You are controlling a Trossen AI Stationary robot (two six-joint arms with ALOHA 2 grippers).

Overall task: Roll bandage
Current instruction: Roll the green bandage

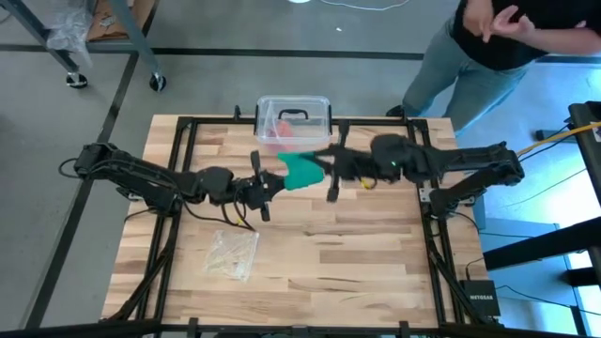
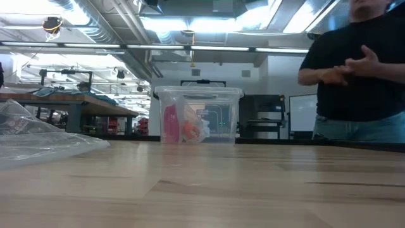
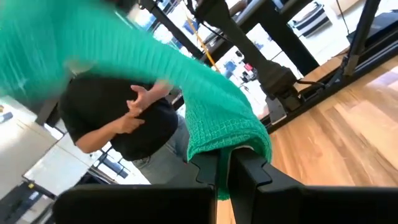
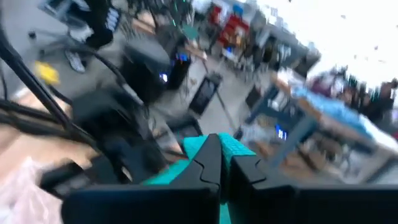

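The green bandage [image 1: 302, 171] is bunched between my two grippers, over the far middle of the table and in front of the clear box. My left gripper [image 1: 280, 180] comes from the table's left and is shut on it. My right gripper [image 1: 319, 161] comes from the right and is also shut on it. In the left wrist view the bandage [image 3: 205, 81] runs away from my fingers as a wide band. The low view shows neither gripper nor bandage. My left gripper pinches a bunched, folded-over part of the bandage [image 3: 245, 140] between its two fingers, coming roughly level from the table's left. The cloth drapes over the fingertips and runs on toward the other arm. It looks lifted clear of the table. My right gripper pinches a bunched part of the bandage [image 4: 239, 148] between its two fingers, coming from the table's right. The green cloth shows on both sides of the shut fingertips. Which end or edge it has cannot be told.
A clear plastic box [image 1: 294, 117] with a black handle and pink and orange things inside stands at the table's far edge, also in the low view [image 2: 198, 115]. A clear plastic wrapper [image 1: 233, 252] lies near left. A person [image 1: 507, 38] stands beyond the far right corner.
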